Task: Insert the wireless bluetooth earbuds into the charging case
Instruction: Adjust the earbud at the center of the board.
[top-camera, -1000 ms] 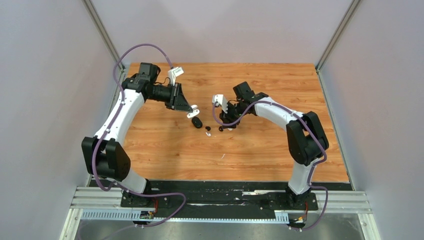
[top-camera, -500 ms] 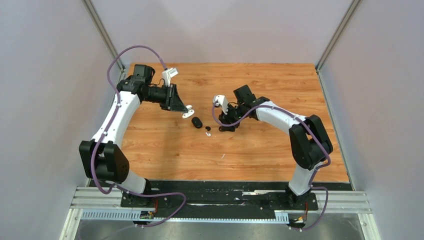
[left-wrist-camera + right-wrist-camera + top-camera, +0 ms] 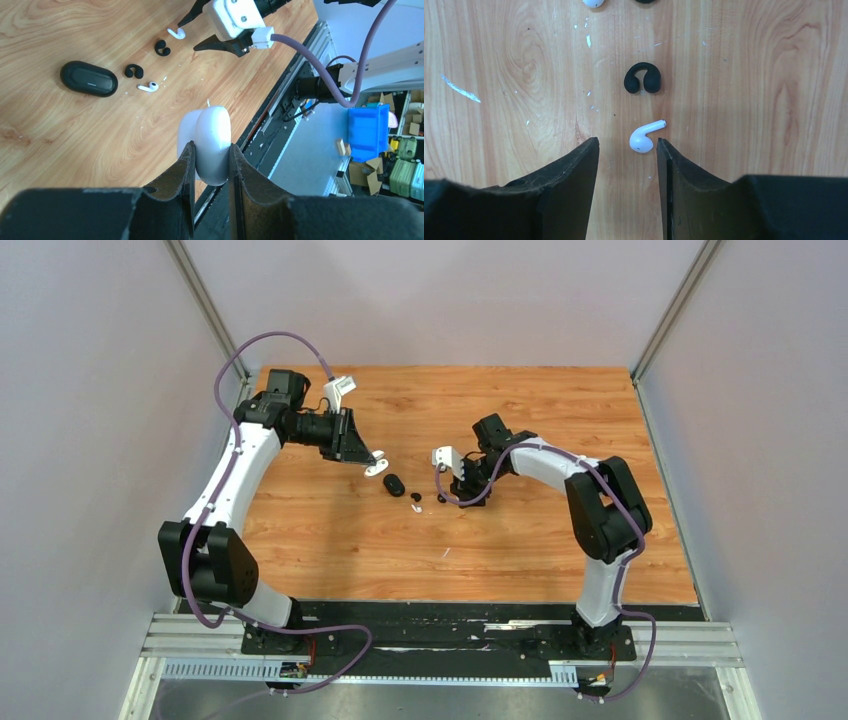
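Observation:
My left gripper (image 3: 210,146) is shut on a white charging case (image 3: 214,131) and holds it above the table; in the top view (image 3: 375,466) it is left of a black charging case (image 3: 394,484). That black case (image 3: 89,78) lies closed on the wood. My right gripper (image 3: 628,145) is open, pointing down, with a white earbud (image 3: 644,136) just beyond its tips, close to the right finger. A black earbud (image 3: 642,79) lies just past it. A second white earbud (image 3: 148,88) and a second black earbud (image 3: 133,70) lie by the black case.
The wooden table (image 3: 520,540) is walled by grey panels left, right and behind. The right arm's purple cable (image 3: 320,65) hangs near the earbuds. A black rail (image 3: 440,625) runs along the near edge.
My left gripper drew back left with the white case, then held still. My right gripper shifted a little right and toward the near side, over the white earbud.

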`<state>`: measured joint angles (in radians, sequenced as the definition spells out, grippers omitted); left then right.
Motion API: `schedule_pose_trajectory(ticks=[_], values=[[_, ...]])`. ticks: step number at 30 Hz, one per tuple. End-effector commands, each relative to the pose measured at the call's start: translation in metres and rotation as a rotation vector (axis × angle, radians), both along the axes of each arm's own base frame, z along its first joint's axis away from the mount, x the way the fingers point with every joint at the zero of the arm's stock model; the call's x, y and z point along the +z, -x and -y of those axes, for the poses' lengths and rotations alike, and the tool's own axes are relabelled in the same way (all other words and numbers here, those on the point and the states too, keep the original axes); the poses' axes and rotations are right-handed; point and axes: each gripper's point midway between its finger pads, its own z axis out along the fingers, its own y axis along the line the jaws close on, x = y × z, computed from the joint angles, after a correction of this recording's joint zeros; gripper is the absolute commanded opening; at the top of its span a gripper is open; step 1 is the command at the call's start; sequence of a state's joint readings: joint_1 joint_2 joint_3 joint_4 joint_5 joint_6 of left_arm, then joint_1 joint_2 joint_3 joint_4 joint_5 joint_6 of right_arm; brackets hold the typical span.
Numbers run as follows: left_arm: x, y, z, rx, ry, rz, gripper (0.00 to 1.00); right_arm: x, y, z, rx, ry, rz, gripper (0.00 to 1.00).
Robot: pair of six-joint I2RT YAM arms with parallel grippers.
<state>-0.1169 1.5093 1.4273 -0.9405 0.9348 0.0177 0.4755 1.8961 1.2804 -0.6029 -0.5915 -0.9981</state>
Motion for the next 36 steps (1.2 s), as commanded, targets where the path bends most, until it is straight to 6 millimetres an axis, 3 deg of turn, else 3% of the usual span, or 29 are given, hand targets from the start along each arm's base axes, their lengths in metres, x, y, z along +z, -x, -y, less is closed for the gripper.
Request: schedule_pose_trajectory(ticks=[1, 17, 20, 24, 27, 32, 36], values=[[0.015, 0.001, -0.001, 0.006, 0.018, 0.057, 0.0, 0.004, -0.006, -0.005, 0.082, -0.005, 0.054, 0.45], [0.011, 0.0, 0.0, 0.004, 0.024, 0.06, 0.0, -0.017, 0.0, -0.005, 0.045, 0.024, -0.024, 0.29], [0.011, 0.0, 0.001, 0.011, 0.029, 0.045, 0.0, -0.015, -0.007, -0.009, -0.107, 0.023, -0.095, 0.24], [0.011, 0.0, 0.001, 0.012, 0.033, 0.042, 0.0, -0.009, -0.012, -0.008, -0.464, 0.017, -0.264, 0.17], [0.01, 0.001, 0.001, 0.012, 0.032, 0.038, 0.0, -0.001, -0.001, -0.001, -0.678, -0.011, -0.347, 0.01], [0.008, 0.002, 0.0, 0.014, 0.024, 0.027, 0.0, -0.004, 0.023, 0.015, -0.972, -0.012, -0.495, 0.0], [0.003, 0.002, -0.001, 0.014, 0.016, 0.004, 0.0, -0.007, 0.019, 0.04, -1.185, 0.017, -0.456, 0.0]])
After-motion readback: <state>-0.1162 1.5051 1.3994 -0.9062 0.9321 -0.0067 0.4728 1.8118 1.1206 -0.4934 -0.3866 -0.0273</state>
